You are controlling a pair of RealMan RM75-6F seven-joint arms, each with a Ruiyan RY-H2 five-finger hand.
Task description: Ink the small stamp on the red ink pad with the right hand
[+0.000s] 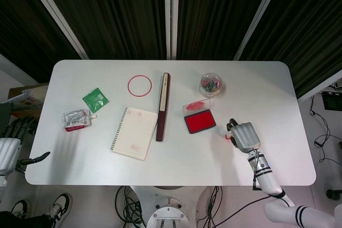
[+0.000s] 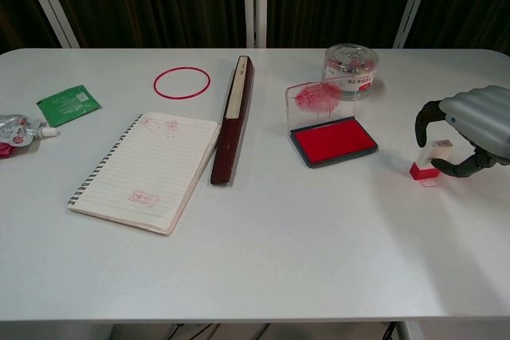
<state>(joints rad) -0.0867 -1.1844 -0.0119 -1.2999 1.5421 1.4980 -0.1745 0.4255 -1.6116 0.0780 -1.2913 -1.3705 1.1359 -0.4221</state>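
Note:
The small stamp (image 2: 430, 160), a pale block with a red base, stands upright on the table right of the red ink pad (image 2: 333, 141). My right hand (image 2: 476, 121) arches over the stamp, and its dark fingers (image 2: 421, 121) curl in from both sides but do not yet pinch it. In the head view the right hand (image 1: 244, 135) covers most of the stamp (image 1: 228, 138), and the ink pad (image 1: 200, 121) lies open up and to the left of it. My left hand (image 1: 12, 150) hangs off the table's left edge, empty, with its fingers apart.
A clear round tub (image 2: 351, 68) stands behind the ink pad. A dark long case (image 2: 232, 119), a lined notebook (image 2: 147, 170) and a red ring (image 2: 182, 83) lie to the left. A green packet (image 2: 68, 103) and a silver pouch (image 2: 17, 131) lie at the far left.

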